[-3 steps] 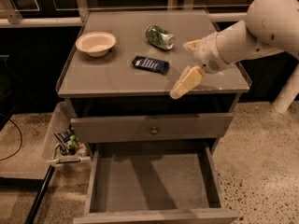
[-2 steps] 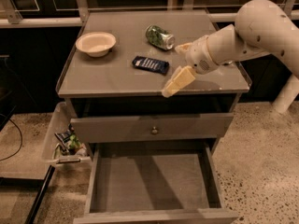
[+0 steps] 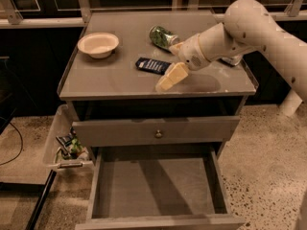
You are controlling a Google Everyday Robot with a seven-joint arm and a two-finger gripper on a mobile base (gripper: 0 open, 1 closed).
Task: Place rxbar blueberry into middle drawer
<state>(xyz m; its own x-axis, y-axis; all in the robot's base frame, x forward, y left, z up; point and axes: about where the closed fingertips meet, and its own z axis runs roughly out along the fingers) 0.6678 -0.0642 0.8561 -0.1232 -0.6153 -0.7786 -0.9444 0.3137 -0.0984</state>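
The rxbar blueberry [image 3: 152, 64], a flat dark-blue bar with pale lettering, lies on the cabinet top near its middle. My gripper [image 3: 167, 66] hovers just right of the bar, low over the top. It is open, with one cream finger [image 3: 171, 76] in front of the bar's right end and the other by the green can. It holds nothing. The middle drawer [image 3: 153, 188] is pulled out below, and its bare grey floor is in view.
A green-and-silver can [image 3: 162, 36] lies on its side behind the bar. A cream bowl [image 3: 98, 44] sits at the top's back left. A silver can [image 3: 232, 60] shows partly behind my arm. The closed upper drawer front has a round knob [image 3: 158, 134]. A side bin [image 3: 67, 147] with packets hangs at the left.
My arm has swung left across the cabinet top, bringing the gripper from near the right front edge to beside the bar. The bar, the cans and the bowl have not moved.
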